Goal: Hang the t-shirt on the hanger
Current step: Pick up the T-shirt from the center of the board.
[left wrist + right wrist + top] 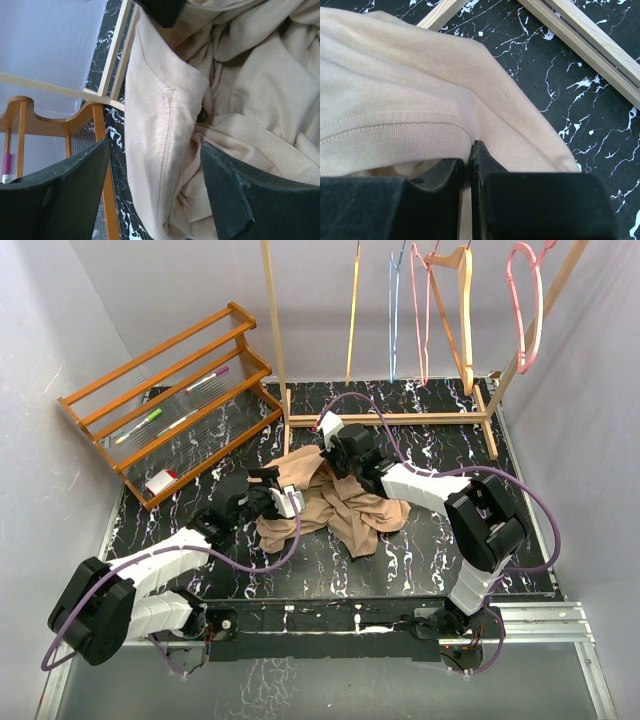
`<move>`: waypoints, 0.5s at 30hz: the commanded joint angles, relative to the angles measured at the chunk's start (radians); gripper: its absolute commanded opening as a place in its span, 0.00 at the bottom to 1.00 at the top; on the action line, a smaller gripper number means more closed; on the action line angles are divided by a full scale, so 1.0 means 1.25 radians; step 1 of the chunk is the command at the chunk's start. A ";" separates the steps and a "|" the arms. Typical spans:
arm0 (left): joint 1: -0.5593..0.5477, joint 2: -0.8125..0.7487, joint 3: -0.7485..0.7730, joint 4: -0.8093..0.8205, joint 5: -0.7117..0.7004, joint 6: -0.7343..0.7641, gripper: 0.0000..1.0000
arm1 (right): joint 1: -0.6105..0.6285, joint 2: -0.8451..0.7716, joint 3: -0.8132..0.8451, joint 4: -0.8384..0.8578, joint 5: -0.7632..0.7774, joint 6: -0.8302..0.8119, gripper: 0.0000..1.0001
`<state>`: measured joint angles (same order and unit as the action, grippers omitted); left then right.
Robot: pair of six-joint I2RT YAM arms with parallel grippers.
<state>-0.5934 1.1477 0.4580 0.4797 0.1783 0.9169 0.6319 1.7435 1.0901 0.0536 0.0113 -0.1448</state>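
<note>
The right gripper [470, 150] is pinched tight on the t-shirt [395, 90]. The cloth is plain tan-beige knit with no print, and a ribbed band with a line of stitching runs right down into the closed jaws. From there the cloth rises in a smooth fold away from the fingers.

The left gripper [155, 147] stands wide open and holds nothing. A seamed flap of the t-shirt [250, 75], perhaps a sleeve, lies between its two fingers. Whether either finger touches the cloth cannot be told.

Seen from above, the t-shirt [345, 510] is a crumpled heap on the table [420, 560], just in front of the frame [390, 420], its far edge reaching the frame's base bar. The right gripper [335, 462] is at the heap's end nearest the frame. The left gripper [290, 502] is at the heap's left side, farther from the frame.

The hanger [353, 320], thin and mustard-yellow, hangs inside the frame near its left post, well apart from the t-shirt.
</note>
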 commanded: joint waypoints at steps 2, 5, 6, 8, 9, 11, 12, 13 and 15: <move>-0.007 0.028 -0.011 0.040 0.004 0.025 0.70 | -0.005 -0.028 0.012 0.039 0.002 0.015 0.08; -0.011 0.042 -0.009 0.044 0.007 0.036 0.69 | -0.005 -0.032 0.009 0.038 0.004 0.015 0.08; -0.012 0.045 -0.010 0.049 0.006 0.039 0.68 | -0.005 -0.032 0.008 0.038 0.004 0.016 0.08; -0.011 0.053 -0.010 0.052 0.005 0.047 0.68 | -0.005 -0.034 0.007 0.039 0.006 0.016 0.08; -0.011 0.057 -0.011 0.055 0.004 0.051 0.66 | -0.005 -0.035 0.006 0.039 0.007 0.015 0.08; -0.011 0.066 -0.014 0.066 -0.005 0.057 0.63 | -0.005 -0.036 0.002 0.039 0.008 0.015 0.08; -0.011 0.072 -0.016 0.074 -0.011 0.058 0.61 | -0.005 -0.037 0.000 0.040 0.009 0.015 0.08; -0.011 0.080 -0.017 0.083 -0.021 0.059 0.60 | -0.006 -0.038 -0.001 0.042 0.009 0.014 0.08; -0.011 0.099 -0.016 0.101 -0.038 0.056 0.56 | -0.005 -0.039 -0.003 0.043 0.010 0.015 0.08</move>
<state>-0.6037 1.2411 0.4553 0.5442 0.1627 0.9726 0.6315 1.7435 1.0889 0.0540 0.0120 -0.1318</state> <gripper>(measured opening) 0.592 0.098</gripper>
